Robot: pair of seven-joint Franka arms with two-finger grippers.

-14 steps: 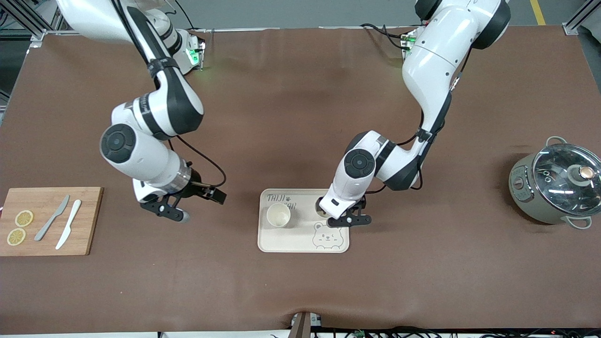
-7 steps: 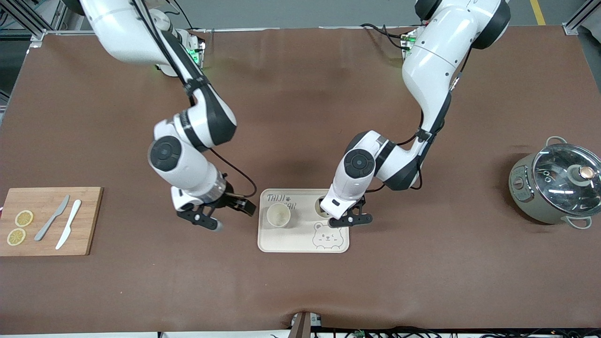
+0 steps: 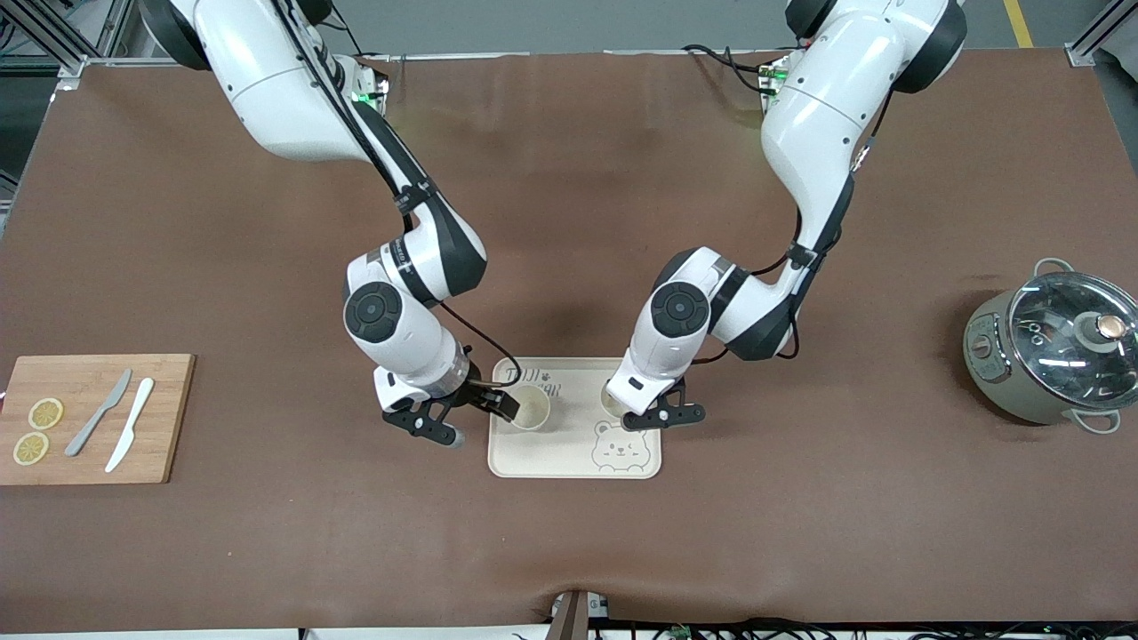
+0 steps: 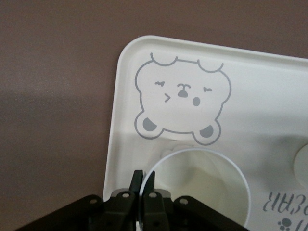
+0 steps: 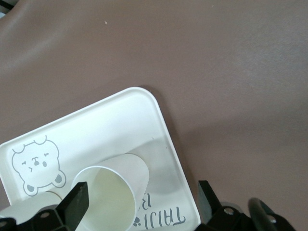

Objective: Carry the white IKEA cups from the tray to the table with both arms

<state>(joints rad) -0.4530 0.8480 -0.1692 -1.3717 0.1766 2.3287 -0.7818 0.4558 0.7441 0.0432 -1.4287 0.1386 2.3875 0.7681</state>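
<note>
**Right arm swings in to the tray**

Since a second ago the right arm has swept from near the cutting board to the bear-printed tray [image 3: 569, 458], while the left arm has stayed put.

Nearest the front camera lies the tray's printed bear face [image 3: 615, 446]. Farther from the camera, two white IKEA cups stand on the tray. The right gripper [image 3: 471, 418] is at the tray's edge toward the right arm's end, its fingers [image 5: 77, 204] spread wide, one beside the first cup [image 3: 530, 409] and the other out over the table [image 3: 800, 533]. The left gripper [image 3: 662, 415] has its fingers [image 4: 144, 185] pinched on the rim of the second cup [image 4: 202, 187], which the left wrist largely hides in the front view. Both cups are plain, cream-white and open-topped.

A wooden cutting board [image 3: 160, 418] with two knives [image 3: 114, 423] and lemon slices [image 3: 37, 430] sits toward the right arm's end; a grey-green lidded pot [image 3: 1049, 351] toward the left arm's.
</note>
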